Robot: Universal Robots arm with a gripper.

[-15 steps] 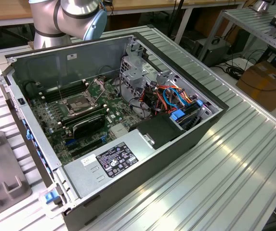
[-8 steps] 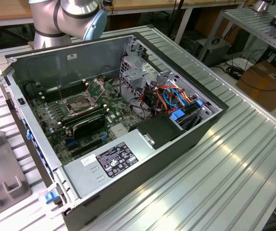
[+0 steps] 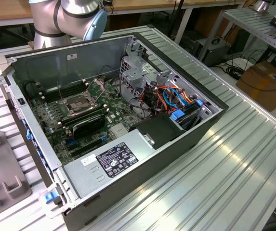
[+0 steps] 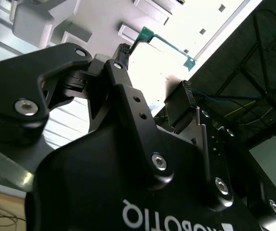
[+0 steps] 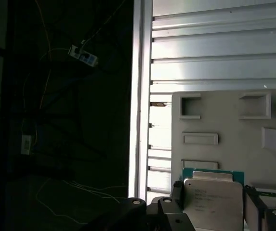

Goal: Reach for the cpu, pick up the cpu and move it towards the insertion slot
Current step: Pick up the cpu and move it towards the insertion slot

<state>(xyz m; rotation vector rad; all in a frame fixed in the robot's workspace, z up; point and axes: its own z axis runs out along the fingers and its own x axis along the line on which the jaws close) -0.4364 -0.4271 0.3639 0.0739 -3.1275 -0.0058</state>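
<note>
In the first wrist view the gripper [image 5: 213,195] is clamped on the cpu [image 5: 210,206]. Its dark fingers [image 5: 177,192] press against two opposite edges of the silver-tan chip, whose green board shows along one side. The cpu is over a pale grey tray [image 5: 224,130] with rectangular pockets, which lies on a ribbed aluminium table [image 5: 215,53]; whether the chip still touches the tray cannot be told. In the second wrist view the chip's thin green edge [image 4: 169,45] shows just beyond the fingertips. In the exterior view the insertion slot [image 3: 80,103] sits left of centre in the frame, on the motherboard inside the open computer case [image 3: 80,53], with its bracket raised. The arm [image 3: 65,14] stands at the upper left of the frame.
</note>
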